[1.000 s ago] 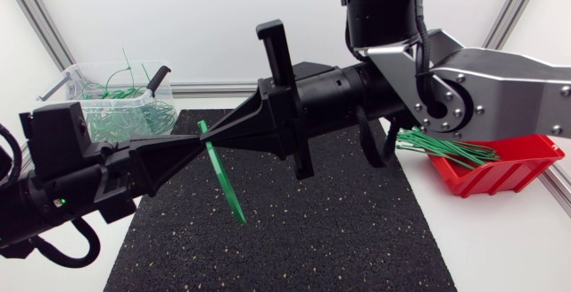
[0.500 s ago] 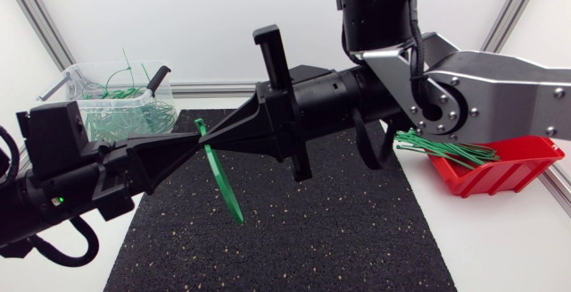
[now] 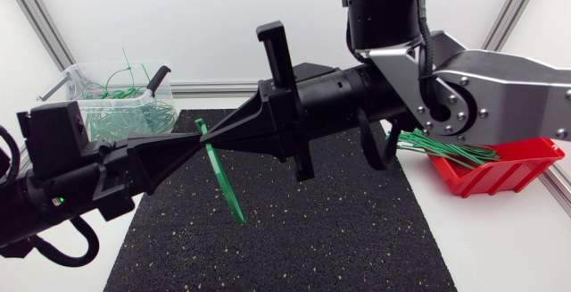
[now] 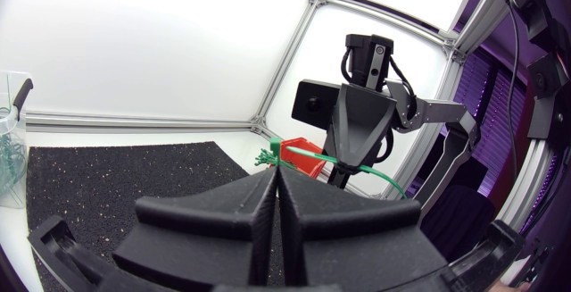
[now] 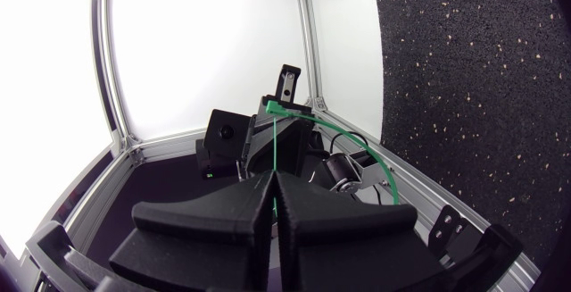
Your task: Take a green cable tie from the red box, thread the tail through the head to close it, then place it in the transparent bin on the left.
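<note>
Barely anything changes: the green cable tie (image 3: 221, 180) slides a touch left above the black mat (image 3: 312, 229). The left end effector (image 3: 194, 142) and the right end effector (image 3: 214, 137) meet tip to tip, both squeezed shut on it. Its tail is still held by the right end effector, so threading looks unfinished.

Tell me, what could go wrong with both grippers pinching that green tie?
The thin cable tie, pinched at the tips of the left gripper and right gripper, might slip and drop onto the black mat. Those tips meet almost point to point, so a small misjudged move could knock them together.
</note>
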Action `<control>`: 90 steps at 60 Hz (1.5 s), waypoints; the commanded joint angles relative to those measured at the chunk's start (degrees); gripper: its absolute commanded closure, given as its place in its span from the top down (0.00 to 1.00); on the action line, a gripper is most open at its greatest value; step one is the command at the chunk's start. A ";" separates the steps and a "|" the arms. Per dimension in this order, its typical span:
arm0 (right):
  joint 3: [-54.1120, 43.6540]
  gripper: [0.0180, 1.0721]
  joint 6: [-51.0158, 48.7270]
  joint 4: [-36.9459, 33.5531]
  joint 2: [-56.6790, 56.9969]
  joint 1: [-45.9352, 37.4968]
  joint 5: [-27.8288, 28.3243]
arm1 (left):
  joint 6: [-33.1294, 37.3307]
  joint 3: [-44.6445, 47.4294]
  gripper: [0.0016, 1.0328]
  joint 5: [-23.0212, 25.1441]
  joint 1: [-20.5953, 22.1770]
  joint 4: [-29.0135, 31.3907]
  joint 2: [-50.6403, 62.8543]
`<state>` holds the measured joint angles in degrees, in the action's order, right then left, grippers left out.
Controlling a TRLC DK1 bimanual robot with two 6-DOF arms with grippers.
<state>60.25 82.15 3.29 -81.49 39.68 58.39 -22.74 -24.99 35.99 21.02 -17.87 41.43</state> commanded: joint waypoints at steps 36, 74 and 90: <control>-1.63 0.05 1.87 1.37 -0.51 0.92 -0.73 | -0.64 1.00 0.03 0.40 0.78 -0.76 0.23; -1.71 0.05 1.87 2.25 -1.04 -0.04 -0.91 | -0.37 1.44 0.03 0.49 1.57 -0.15 -1.00; -2.42 0.05 1.79 3.57 -1.74 -1.27 -1.17 | 2.09 2.32 0.03 0.22 1.75 0.03 -1.97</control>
<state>59.55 82.35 5.89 -81.67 39.24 57.78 -22.02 -24.23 35.97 22.31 -17.61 40.51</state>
